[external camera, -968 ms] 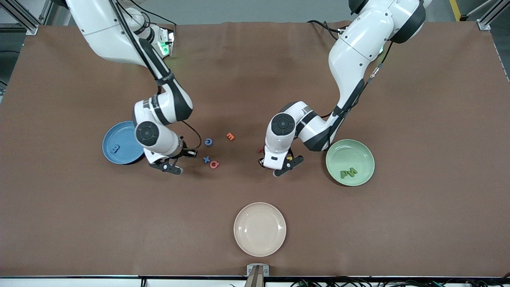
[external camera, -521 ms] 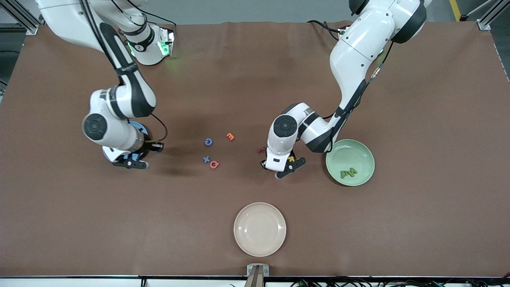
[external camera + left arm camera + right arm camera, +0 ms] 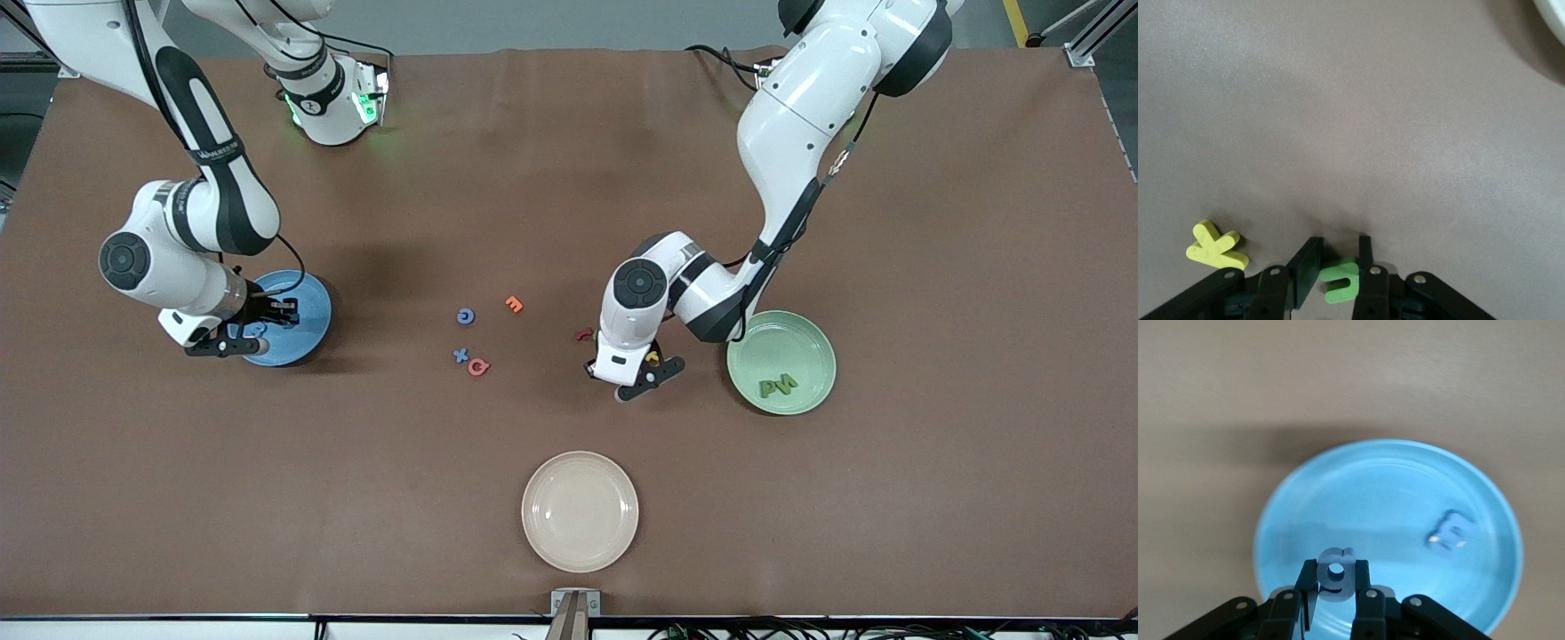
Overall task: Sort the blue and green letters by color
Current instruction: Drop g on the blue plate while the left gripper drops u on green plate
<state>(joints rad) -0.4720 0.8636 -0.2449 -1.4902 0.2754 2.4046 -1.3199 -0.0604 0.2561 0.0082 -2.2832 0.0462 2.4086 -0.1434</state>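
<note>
Glossy blue plate (image 3: 1405, 473) under right gripper (image 3: 1335, 583) clamping blue g (image 3: 1335, 577) | left gripper (image 3: 1338, 267) pinching flat green letter (image 3: 1340, 280)

Big table with a brown matte cover (image 3: 933, 498). Sitting on it: a round blue plate (image 3: 307, 333), pale green plate (image 3: 805, 338), cream plate (image 3: 580, 510), plus loose little foam letters mid-table: blue ring-shaped one (image 3: 465, 316), blue X (image 3: 460, 356), orange (image 3: 514, 304), pink-red (image 3: 479, 366), red (image 3: 583, 335), yellow K (image 3: 1216, 245).
</note>
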